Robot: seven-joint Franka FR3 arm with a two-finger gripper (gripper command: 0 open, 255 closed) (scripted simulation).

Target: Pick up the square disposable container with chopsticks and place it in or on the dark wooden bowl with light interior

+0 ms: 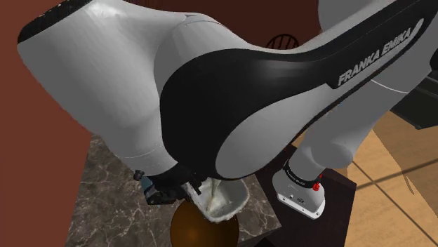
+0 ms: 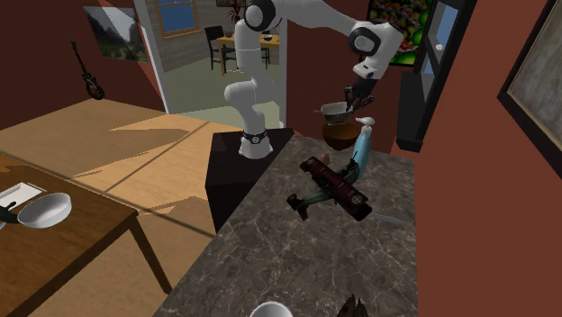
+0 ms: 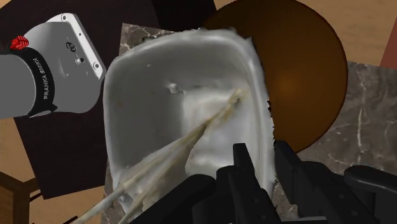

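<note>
Container [image 3: 184, 95] in claw [image 3: 262, 154], seemingly over bowl [image 3: 302, 76]

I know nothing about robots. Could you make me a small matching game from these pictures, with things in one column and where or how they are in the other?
Things:
1. container
2. brown bowl
3. claw
4. white bowl

Descriptions:
A. sits on the wooden table
B. shut on the container's wall
C. whitish, with chopsticks inside
D. dark and round, below the container

Pairs: 1-C, 2-D, 3-B, 4-A.
</note>
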